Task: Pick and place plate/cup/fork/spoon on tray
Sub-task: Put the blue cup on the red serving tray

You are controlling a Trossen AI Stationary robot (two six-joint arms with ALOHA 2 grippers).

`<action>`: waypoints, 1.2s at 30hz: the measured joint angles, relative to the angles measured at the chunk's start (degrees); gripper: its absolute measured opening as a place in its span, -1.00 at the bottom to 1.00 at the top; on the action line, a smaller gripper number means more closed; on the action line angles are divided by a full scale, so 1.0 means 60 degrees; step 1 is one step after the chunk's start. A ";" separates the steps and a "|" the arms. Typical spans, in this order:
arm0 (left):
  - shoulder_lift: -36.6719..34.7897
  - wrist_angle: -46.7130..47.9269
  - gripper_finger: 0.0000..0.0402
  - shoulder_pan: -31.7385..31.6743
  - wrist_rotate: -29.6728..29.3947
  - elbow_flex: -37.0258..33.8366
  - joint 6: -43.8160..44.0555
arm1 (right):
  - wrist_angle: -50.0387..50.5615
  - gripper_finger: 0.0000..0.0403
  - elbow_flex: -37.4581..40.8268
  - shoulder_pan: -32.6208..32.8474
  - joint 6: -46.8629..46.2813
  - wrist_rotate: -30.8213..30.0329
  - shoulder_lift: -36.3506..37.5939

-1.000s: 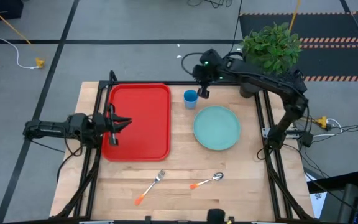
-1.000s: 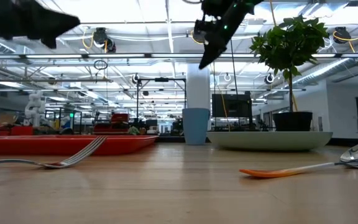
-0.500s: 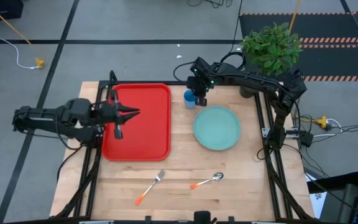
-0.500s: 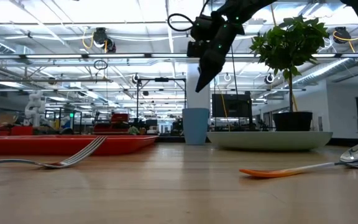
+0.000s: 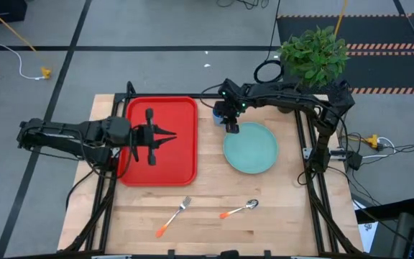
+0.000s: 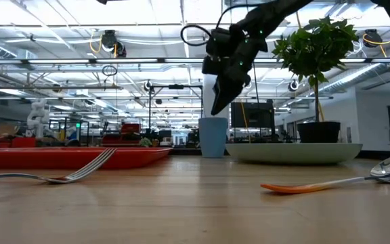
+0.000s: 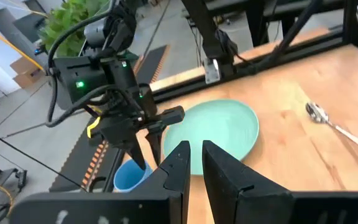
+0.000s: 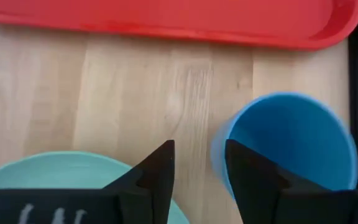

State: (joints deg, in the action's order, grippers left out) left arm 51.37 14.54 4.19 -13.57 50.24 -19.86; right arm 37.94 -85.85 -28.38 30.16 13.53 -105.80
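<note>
The blue cup (image 5: 219,111) stands upright near the table's far edge, between the red tray (image 5: 165,164) and the teal plate (image 5: 250,147). My right gripper (image 8: 197,155) hovers open just above the cup's near side, at the plate's far left rim. The cup (image 8: 291,140) lies outside one finger and nothing is between the fingers. My left gripper (image 5: 169,137) hangs over the tray's middle with only a narrow gap between its fingers, holding nothing. The fork (image 5: 175,216) and the spoon (image 5: 239,209) lie flat near the front edge.
A potted plant (image 5: 313,54) stands at the table's far right corner, behind the right arm. Bare wood lies between the tray and the plate, and along the front edge on both sides of the fork and spoon.
My right gripper has come down and toward the near edge, from beyond the cup to just over its near side, and its fingers have opened. My left gripper has moved toward the table's right edge, out over the middle of the tray.
</note>
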 joint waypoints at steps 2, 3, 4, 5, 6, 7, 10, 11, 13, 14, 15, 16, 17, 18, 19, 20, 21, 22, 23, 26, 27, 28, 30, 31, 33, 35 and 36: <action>-0.0004 -0.0006 -0.77 0.0000 -0.0002 0.0000 0.0000 | -0.0208 -0.31 0.0308 -0.0020 0.0104 -0.0026 -0.0006; -0.0007 -0.0003 -0.77 0.0000 -0.0002 0.0000 0.0001 | -0.0317 -0.31 0.0418 -0.0024 0.0135 -0.0047 -0.0007; -0.0007 -0.0003 -0.77 0.0002 -0.0002 0.0000 0.0002 | -0.0426 -0.31 0.0495 -0.0025 0.0177 -0.0087 -0.0007; -0.0007 -0.0003 -0.77 0.0002 -0.0002 0.0000 0.0000 | -0.0511 -0.32 0.0557 -0.0025 0.0212 -0.0236 -0.0007; -0.0007 -0.0006 -0.77 0.0000 0.0000 0.0000 -0.0027 | -0.0515 -0.33 0.0591 -0.0025 0.0288 -0.0391 -0.0007; -0.0007 -0.0013 -0.77 0.0000 -0.0002 0.0000 -0.0109 | -0.0512 -0.35 0.0620 -0.0025 0.0338 -0.0513 -0.0007; -0.0007 -0.0040 -0.77 0.0002 -0.0002 0.0000 -0.0244 | -0.0547 -0.43 0.0643 -0.0025 0.0405 -0.0536 -0.0007; -0.0007 -0.0063 -0.77 0.0002 -0.0002 0.0000 -0.0268 | -0.0613 -0.48 0.0643 -0.0025 0.0385 -0.0536 -0.0004; -0.0007 -0.0168 -0.77 0.0001 -0.0001 0.0000 -0.0335 | -0.0668 -0.60 0.0643 -0.0025 0.0370 -0.0537 0.0025; -0.0007 -0.0202 -0.77 0.0000 -0.0002 0.0000 -0.0335 | -0.0650 -0.68 0.0643 -0.0025 0.0370 -0.0537 0.0037; -0.0007 -0.0226 -0.77 0.0002 0.0000 0.0000 -0.0335 | -0.0667 -0.76 0.0643 -0.0022 0.0370 -0.0540 0.0054; -0.0007 -0.0239 -0.77 0.0000 -0.0002 0.0000 -0.0335 | -0.0698 -0.85 0.0643 -0.0004 0.0370 -0.0543 0.0078; -0.0007 -0.0239 -0.77 0.0000 0.0001 0.0000 -0.0335 | -0.0698 -0.92 0.0643 0.0000 0.0365 -0.0547 0.0121; -0.0004 -0.0239 -0.77 0.0002 0.0001 0.0000 -0.0339 | -0.0682 -0.96 0.0643 0.0016 0.0340 -0.0552 0.0156; 0.0009 -0.0242 -0.77 0.0000 -0.0002 0.0000 -0.0339 | -0.0717 -0.96 0.0643 0.0054 0.0262 -0.0555 0.0178; 0.0040 -0.0259 -0.77 0.0000 -0.0002 0.0000 -0.0339 | -0.0798 -0.95 0.0643 0.0088 0.0162 -0.0578 0.0212; 0.0064 -0.0266 -0.77 0.0004 0.0000 0.0000 -0.0339 | -0.0862 -0.94 0.0643 0.0131 0.0074 -0.0693 0.0279; 0.0073 -0.0246 -0.77 0.0004 0.0002 -0.0006 -0.0339 | -0.0870 -0.94 0.0643 0.0202 -0.0024 -0.0834 0.0363; 0.0071 -0.0226 -0.77 0.0000 0.0001 -0.0011 -0.0337 | -0.0895 -0.95 0.0643 0.0299 -0.0099 -0.1057 0.0458; 0.0078 -0.0258 -0.77 0.0000 -0.0002 -0.0011 -0.0335 | -0.1138 -0.98 0.0639 0.0628 -0.0221 -0.1763 0.0794; 0.0130 -0.0265 -0.77 0.0000 -0.0002 -0.0011 -0.0335 | -0.1164 -0.98 0.0639 0.0739 -0.0282 -0.1980 0.0899; 0.0157 -0.0258 -0.77 0.0000 0.0002 -0.0011 -0.0335 | -0.1281 -0.98 0.0639 0.0844 -0.0330 -0.2151 0.1001; 0.0171 -0.0220 -0.77 0.0000 0.0002 -0.0015 -0.0338 | -0.1520 -0.99 0.0639 0.1019 -0.0406 -0.2267 0.1245; 0.0210 -0.0274 -0.77 0.0000 -0.0002 -0.0015 -0.0339 | -0.1605 -0.99 0.0639 0.1102 -0.0416 -0.2263 0.1338; 0.0315 -0.0327 -0.77 -0.0015 -0.0001 -0.0011 -0.0394 | -0.1907 -0.99 0.0639 0.1242 -0.0614 -0.2288 0.1547; 0.0397 -0.0209 -0.77 -0.0019 0.0001 -0.0018 -0.0433 | -0.2049 -0.99 0.0639 0.1374 -0.0889 -0.2295 0.1716; 0.0490 -0.0327 -0.77 -0.0039 0.0001 -0.0018 -0.0437 | -0.2140 -0.99 0.0639 0.1428 -0.1011 -0.2301 0.1834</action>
State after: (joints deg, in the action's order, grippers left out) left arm 54.31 12.58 3.95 -13.56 50.13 -22.48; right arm 25.10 -82.02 -19.82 24.09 -0.28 -94.79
